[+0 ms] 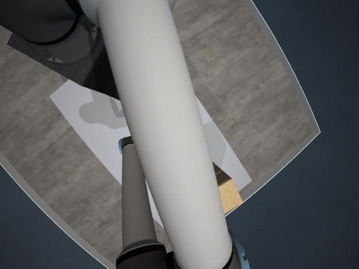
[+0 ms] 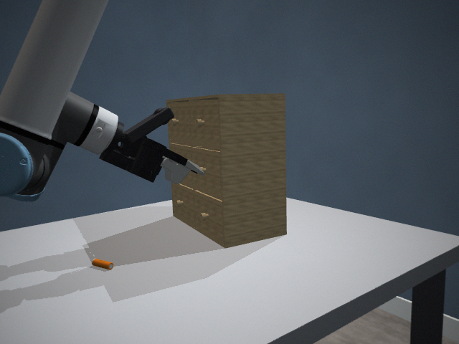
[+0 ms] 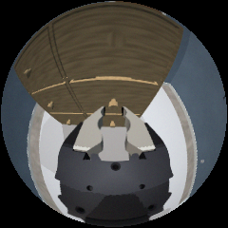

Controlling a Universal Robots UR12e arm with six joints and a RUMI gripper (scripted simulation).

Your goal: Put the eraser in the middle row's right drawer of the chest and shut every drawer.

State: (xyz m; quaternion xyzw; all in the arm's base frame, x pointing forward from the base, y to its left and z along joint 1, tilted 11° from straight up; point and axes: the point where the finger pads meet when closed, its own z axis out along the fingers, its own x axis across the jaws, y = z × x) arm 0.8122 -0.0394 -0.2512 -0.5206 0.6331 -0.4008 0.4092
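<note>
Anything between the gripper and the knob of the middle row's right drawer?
Nothing visible: the wrist view shows the knob directly ahead of the parted fingertips of the gripper. The orange cylinder lies on the table, well below that line.

Upright wooden chest (image 1: 230,195) (image 2: 254,166) (image 3: 114,57), right middle drawer (image 2: 214,178) (image 3: 138,97) shut
</note>
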